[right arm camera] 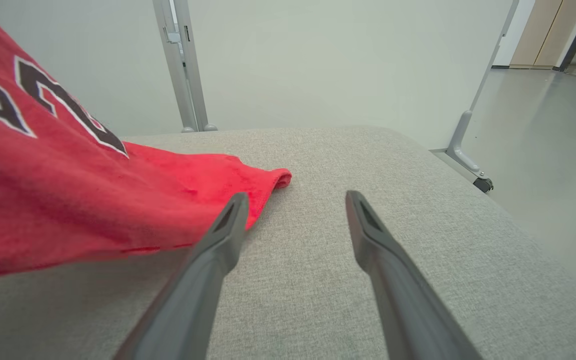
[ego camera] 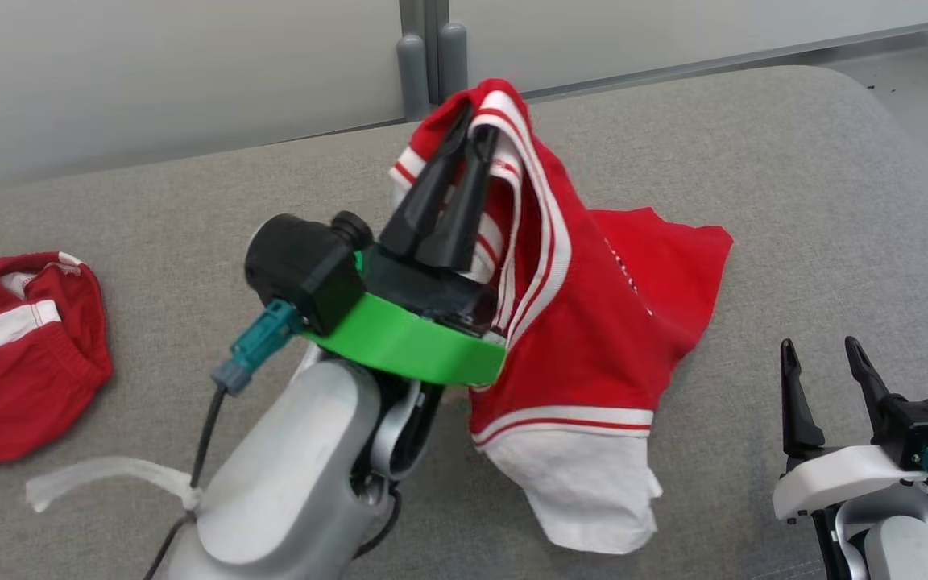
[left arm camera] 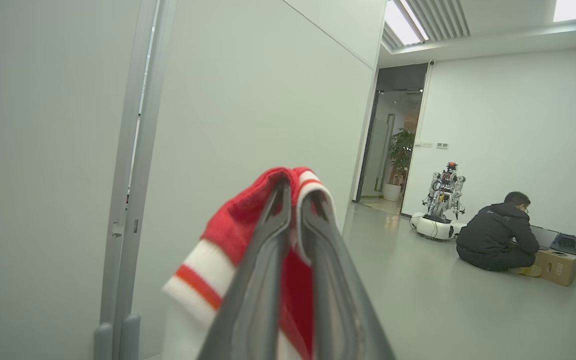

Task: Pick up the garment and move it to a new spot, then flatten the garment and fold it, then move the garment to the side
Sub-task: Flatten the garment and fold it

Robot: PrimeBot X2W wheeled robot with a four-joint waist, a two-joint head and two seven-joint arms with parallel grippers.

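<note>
A padded grey woven surface point(ego camera: 794, 201) is lying under both sets of fingers. The garment point(ego camera: 609, 322), a soft red jersey with striped white trim, is hanging from the left gripper point(ego camera: 476, 121), whose fingers are pinching its ribbed edge, nearly closed; the rest is draping below them. A second crumpled red garment point(ego camera: 21, 354) is resting well apart. The right gripper point(ego camera: 818, 346) is standing spread wide, gripping nothing, with the jersey's hem just beside one finger.

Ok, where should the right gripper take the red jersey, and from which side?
Probably take the red jersey at its loose corner, coming in low from the robot's right. That corner lies on the grey cushion just ahead of the open right gripper, well away from the left gripper pinching the striped trim.
</note>
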